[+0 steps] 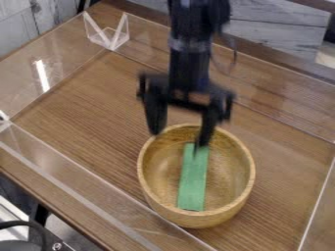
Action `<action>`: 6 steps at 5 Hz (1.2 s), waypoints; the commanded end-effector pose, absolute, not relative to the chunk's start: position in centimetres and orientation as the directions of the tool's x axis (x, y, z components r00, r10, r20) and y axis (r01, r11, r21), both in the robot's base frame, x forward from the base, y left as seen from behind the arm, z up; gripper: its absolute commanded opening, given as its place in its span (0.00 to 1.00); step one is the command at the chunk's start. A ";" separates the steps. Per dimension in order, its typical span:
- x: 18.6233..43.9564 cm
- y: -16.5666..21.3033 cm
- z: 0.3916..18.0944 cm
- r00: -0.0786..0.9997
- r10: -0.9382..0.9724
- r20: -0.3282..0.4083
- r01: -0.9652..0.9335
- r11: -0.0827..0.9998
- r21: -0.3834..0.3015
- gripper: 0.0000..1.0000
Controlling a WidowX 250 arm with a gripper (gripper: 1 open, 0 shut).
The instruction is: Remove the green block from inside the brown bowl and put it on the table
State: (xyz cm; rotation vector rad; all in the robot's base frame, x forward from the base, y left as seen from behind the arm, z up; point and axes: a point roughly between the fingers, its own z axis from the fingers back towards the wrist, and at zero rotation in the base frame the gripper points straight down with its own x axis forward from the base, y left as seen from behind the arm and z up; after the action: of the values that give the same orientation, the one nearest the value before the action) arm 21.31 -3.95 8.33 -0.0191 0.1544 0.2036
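reaching: the arm (197, 22) comes down from the top of the camera view, dark and blurred, toward the near half of the table (85, 116).
gripper (177, 123): over the far part of the bowl, its two dark fingers (155, 116) spread wide, one toward the left of the view and one toward the right, with nothing pinched between them.
green block (193, 179): inside the brown bowl, lying lengthwise from the far side toward the near side, about at the bowl's middle as seen; its far end is close to a dark, blurred part under the gripper, and whether they touch i cannot tell.
brown bowl (147, 183): upright on the table, light tan, round, with a thick rim; the gripper hides some of its far edge.
table: brown wood grain with darker streaks, running out around the bowl.
clear piece (108, 33): a small transparent shape at the upper left of the view, well apart from the bowl.
black cables (23, 230): curved, at the lower left corner.
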 end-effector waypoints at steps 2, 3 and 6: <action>18.7 -6.3 7.4 0.943 0.331 -0.036 -0.333 0.941 -0.064 1.00; 19.0 -5.7 7.1 0.938 0.345 -0.036 -0.346 0.935 -0.073 1.00; 20.3 -5.0 6.7 0.926 0.375 -0.038 -0.377 0.921 -0.099 1.00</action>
State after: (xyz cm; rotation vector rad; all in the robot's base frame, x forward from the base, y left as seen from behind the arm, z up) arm 19.14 -4.94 5.74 -0.0871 0.0617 0.3807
